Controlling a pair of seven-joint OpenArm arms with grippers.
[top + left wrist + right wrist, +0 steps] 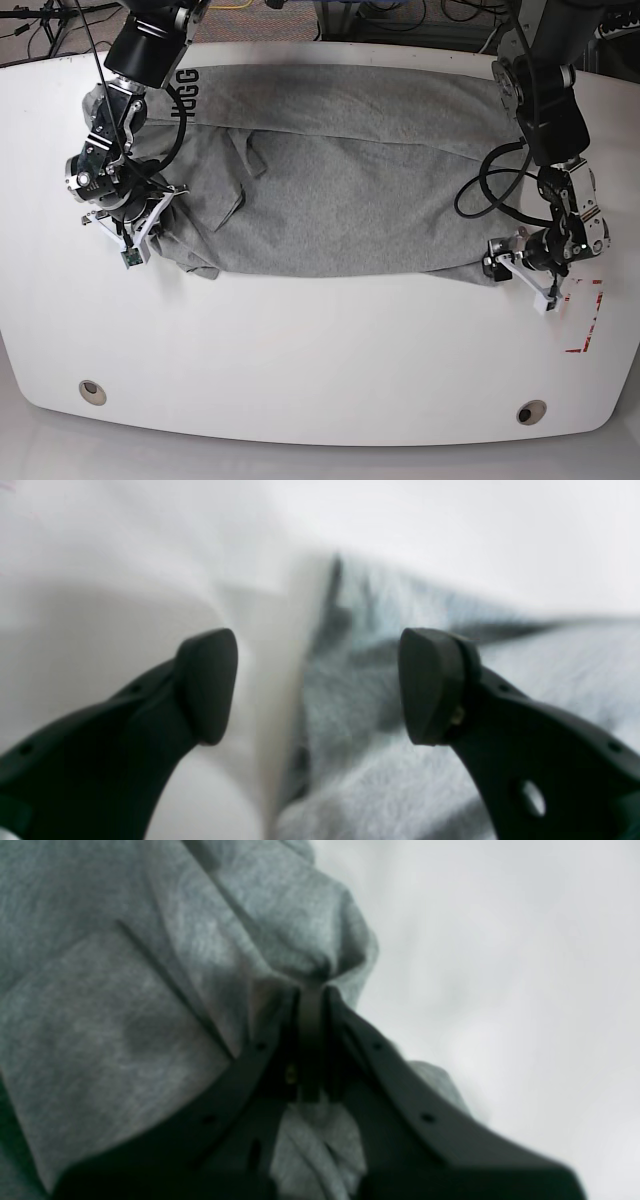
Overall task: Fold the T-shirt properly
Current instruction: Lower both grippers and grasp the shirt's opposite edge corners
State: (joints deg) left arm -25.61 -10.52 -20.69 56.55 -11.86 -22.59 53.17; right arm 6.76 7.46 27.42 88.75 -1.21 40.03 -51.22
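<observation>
The heather-grey T-shirt lies spread across the far half of the white table, folded over itself, with black lettering at its far left. My right gripper is at the shirt's left end. In the right wrist view that gripper is shut on a bunched fold of the T-shirt. My left gripper is at the shirt's near right corner. In the left wrist view it stands open, astride the edge of the T-shirt, with nothing pinched.
Red tape marks lie on the table near the left arm. Two round holes sit near the front edge. A black cable loops over the shirt's right side.
</observation>
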